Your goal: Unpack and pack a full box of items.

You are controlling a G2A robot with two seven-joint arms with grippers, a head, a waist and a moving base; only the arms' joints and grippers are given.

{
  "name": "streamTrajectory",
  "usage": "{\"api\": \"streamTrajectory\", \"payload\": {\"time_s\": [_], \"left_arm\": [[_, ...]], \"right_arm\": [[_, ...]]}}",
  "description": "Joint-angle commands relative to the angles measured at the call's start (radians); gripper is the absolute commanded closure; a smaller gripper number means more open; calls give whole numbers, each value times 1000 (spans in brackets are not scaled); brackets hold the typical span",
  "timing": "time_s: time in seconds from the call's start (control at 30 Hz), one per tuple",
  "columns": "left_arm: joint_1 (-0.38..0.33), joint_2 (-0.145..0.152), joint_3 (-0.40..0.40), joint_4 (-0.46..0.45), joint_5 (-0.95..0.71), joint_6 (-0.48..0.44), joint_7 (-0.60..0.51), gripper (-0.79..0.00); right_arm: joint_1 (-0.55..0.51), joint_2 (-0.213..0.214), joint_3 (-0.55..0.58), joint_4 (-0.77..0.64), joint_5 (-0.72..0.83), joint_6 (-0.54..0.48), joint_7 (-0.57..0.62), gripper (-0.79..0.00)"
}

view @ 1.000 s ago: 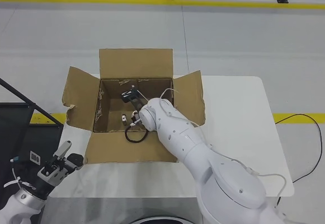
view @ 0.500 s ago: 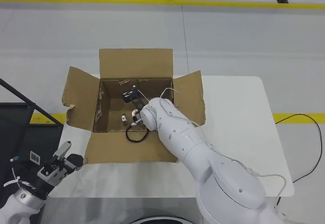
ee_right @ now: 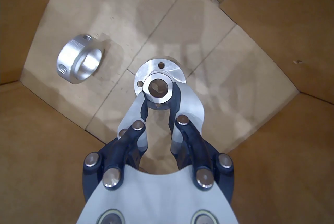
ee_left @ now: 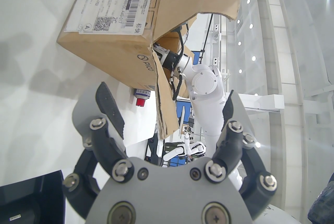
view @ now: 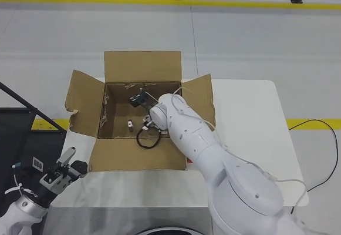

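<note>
Box, top view: the cardboard box sits flaps-out on the counter, with my right arm dunked into it. A collar ring lies on the box floor, over toward the box's left wall.
Left pincer, top view: my left pincer is parked well clear of the box, off its near left corner. It's released, with nothing in it.
Box, left wrist view: this is the labelled outside of the box with a ragged flap, and my right arm going in over the rim. My jaws are spread wide.
Flanged hub, right wrist view: my right pincer is clenched on the raised neck of a flanged hub, mid box floor. The collar ring is just beside it, not touching. Can't tell if the hub is off the floor yet.
Lift, my take: go straight up, keep the flange level, and clear the box rim before swinging out. That smooth metal neck could slip, so no jerks.
Who sees what: the top view tells me where in the box I am, but my arm covers the grip. The right wrist view gives the grip itself, and the left wrist view gives the box's outside.
</note>
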Motion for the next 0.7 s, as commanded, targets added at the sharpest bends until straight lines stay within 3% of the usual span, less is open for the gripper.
{"api": "streamTrajectory", "payload": {"time_s": [0.0, 0.13, 0.2, 0.3, 0.33, 0.43, 0.53, 0.67], "left_arm": [[-2, 0, 2, 1, 2, 1, -2, -785], [-7, 1, 7, 1, 4, 3, -4, -785], [-9, 1, 8, 0, 6, 4, -5, -785], [-9, 1, 8, 0, 10, 5, -5, -785], [-9, 1, 7, 0, 9, 5, -4, -785], [-6, 1, 4, 0, 9, 3, -1, -785], [-4, 0, 4, -1, 8, 1, 2, -785], [-1, -1, 4, -1, 6, -1, 7, -785]], "right_arm": [[1, 2, 3, 2, -3, 0, 11, 0], [-9, 6, 4, 5, -15, 19, 38, 0], [-14, 6, 7, 2, -16, 25, 43, -219], [-18, 9, 12, -1, -18, 30, 51, -366], [-18, 10, 14, -2, -18, 32, 49, -474], [-15, 13, 20, -8, -23, 45, 35, -591], [-15, 14, 24, -16, -29, 58, 21, -600], [-18, 16, 29, -27, -40, 80, -9, -551]]}}
